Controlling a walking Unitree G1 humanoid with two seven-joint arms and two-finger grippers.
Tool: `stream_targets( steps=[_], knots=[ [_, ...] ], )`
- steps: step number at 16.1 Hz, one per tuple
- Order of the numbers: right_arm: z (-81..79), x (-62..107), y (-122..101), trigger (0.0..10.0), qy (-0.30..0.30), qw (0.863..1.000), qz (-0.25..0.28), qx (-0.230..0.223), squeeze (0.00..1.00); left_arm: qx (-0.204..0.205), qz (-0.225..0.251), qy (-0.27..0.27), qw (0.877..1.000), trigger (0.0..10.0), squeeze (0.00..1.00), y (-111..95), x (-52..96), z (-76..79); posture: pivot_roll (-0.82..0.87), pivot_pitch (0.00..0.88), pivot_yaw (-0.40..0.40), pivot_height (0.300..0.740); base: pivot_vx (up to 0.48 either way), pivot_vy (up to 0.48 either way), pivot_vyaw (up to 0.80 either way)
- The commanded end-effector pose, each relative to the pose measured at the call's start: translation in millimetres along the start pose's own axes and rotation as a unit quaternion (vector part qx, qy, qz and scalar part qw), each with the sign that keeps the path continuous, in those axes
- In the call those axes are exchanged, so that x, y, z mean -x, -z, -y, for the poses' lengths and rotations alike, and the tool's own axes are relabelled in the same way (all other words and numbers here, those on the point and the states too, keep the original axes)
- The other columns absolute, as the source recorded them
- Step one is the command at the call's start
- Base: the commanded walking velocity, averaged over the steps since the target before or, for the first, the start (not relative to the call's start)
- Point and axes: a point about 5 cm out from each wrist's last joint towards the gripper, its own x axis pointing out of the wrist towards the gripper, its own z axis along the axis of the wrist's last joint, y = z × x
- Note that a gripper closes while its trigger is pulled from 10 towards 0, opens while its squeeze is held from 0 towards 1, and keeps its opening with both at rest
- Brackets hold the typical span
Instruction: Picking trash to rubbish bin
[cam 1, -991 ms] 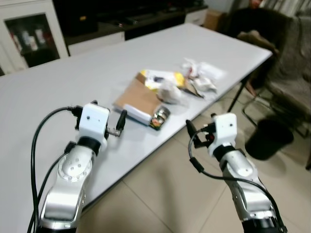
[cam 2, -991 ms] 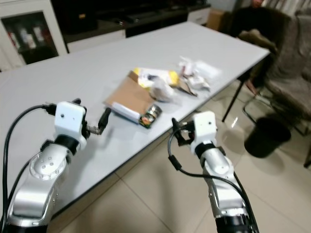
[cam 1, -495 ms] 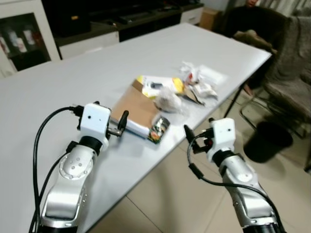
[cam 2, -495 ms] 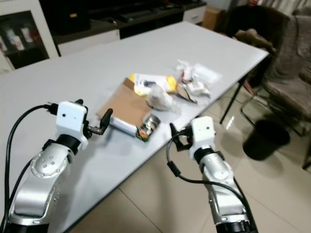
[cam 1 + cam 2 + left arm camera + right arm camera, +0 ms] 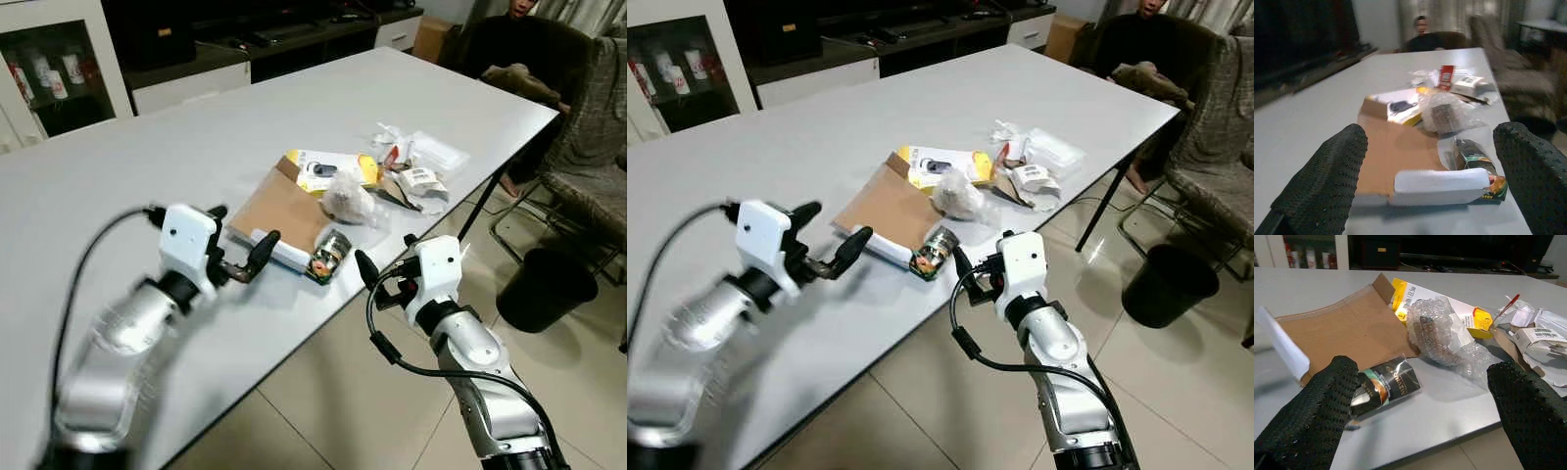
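Long white counter (image 5: 147, 157) over a tiled floor (image 5: 323, 392), dark cabinets along the far wall. Near the counter's front edge, a heap of trash. Closest to the edge, a small dark crushed packet (image 5: 328, 257), lying on its side, touching the white flap of a flattened brown cardboard mailer (image 5: 284, 201). Just behind the packet, a wad of bubble wrap (image 5: 349, 200) resting against the mailer's far corner. Behind that, a yellow printed package (image 5: 328, 168) partly under the mailer's edge. Further toward the counter's right end, crumpled white wrappers and small labelled boxes (image 5: 416, 162), with a red-tipped piece among them.

Left pincer (image 5: 243, 257) held low over the counter, fingers apart, just beside the mailer's white flap and pointing toward the packet; seen from the left wrist, flap and packet (image 5: 1476, 164) framed between the two black fingers (image 5: 1327, 181), not touched by either. Right pincer (image 5: 962, 266) held off the counter's front edge, above the floor, near the packet but clear of it; fingers likewise spread, seen from the right wrist with packet (image 5: 1383, 384) just beyond one finger (image 5: 1312, 421) and the bubble wrap (image 5: 1440, 335) between the two.

Off to the right on the floor, a black rubbish bin (image 5: 544, 289), well apart from the heap. Behind the counter's far end, a seated person (image 5: 514, 39) on dark chairs.
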Motion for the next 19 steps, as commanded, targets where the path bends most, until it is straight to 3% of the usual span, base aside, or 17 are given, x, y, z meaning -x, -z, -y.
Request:
stream_targets(
  steps=[1,2,3,5,6,7,9,11,13,16,18,19],
  knots=[
    [4.3,-0.7,-6,10.0,0.001,1.000,0.009,-0.001,0.00,-0.039,0.004,0.046,0.998,10.0,1.00,-4,-5.7,-0.3,0.01,0.031,-0.065,0.740,0.000,0.000,0.00],
    [4.8,-0.7,-7,10.0,-0.001,1.000,0.010,0.000,0.00,-0.078,-0.003,0.067,0.995,10.0,1.00,-4,-8.0,-3.0,0.01,0.030,-0.065,0.740,0.000,0.000,0.00],
    [5.5,-0.7,-8,10.0,-0.006,1.000,0.011,0.003,0.00,-0.160,-0.029,0.096,0.982,10.0,1.00,-2,-13.2,-6.9,0.01,0.031,-0.065,0.740,0.000,0.000,0.00],
    [4.6,-0.3,-10,10.0,-0.023,1.000,0.013,0.009,0.00,-0.244,-0.055,0.108,0.962,10.0,1.00,1,-28.2,-18.1,0.00,0.033,-0.063,0.740,0.000,0.000,0.00],
    [3.9,-0.1,-11,10.0,-0.027,1.000,0.013,0.010,0.00,-0.258,-0.060,0.115,0.957,10.0,0.71,0,-32.0,-19.0,0.00,0.032,-0.062,0.740,0.000,0.000,0.00],
    [2.9,0.4,-12,10.0,-0.034,0.999,0.011,0.010,0.00,-0.287,-0.074,0.131,0.946,10.0,0.00,1,-37.4,-20.1,0.00,0.034,-0.064,0.740,0.000,0.000,0.00],
    [0.2,1.4,-11,10.0,-0.046,0.999,0.007,0.007,0.00,-0.298,-0.077,0.147,0.940,10.0,0.00,2,-48.2,-23.1,-0.01,0.033,-0.066,0.740,0.000,0.000,0.00],
    [-0.8,2.6,-9,10.0,-0.052,0.999,0.002,0.007,0.00,-0.328,-0.106,0.222,0.912,10.0,0.00,15,-52.5,-18.5,-0.01,0.034,-0.071,0.740,0.000,0.000,0.00],
    [-0.5,2.5,-9,10.0,-0.053,0.999,0.000,0.007,0.00,-0.324,-0.128,0.254,0.902,10.0,0.00,20,-52.7,-19.0,-0.01,0.033,-0.072,0.740,0.000,0.000,0.00],
    [-2.6,1.7,-10,10.0,-0.062,0.998,-0.001,0.004,0.00,-0.363,-0.133,0.223,0.895,10.0,0.00,21,-67.3,-27.8,-0.01,0.030,-0.072,0.740,0.000,0.000,0.00],
    [-11.7,3.8,-10,10.0,-0.101,0.995,-0.012,-0.008,0.00,-0.384,-0.121,0.195,0.894,10.0,0.00,18,-78.0,-31.2,-0.02,0.028,-0.066,0.740,0.000,0.000,0.00],
    [-20.0,8.8,-4,10.0,-0.147,0.988,-0.038,-0.015,0.00,-0.379,-0.110,0.185,0.900,10.0,0.00,16,-82.1,-30.3,-0.02,0.026,-0.064,0.740,0.000,0.000,0.00]
  ],
)
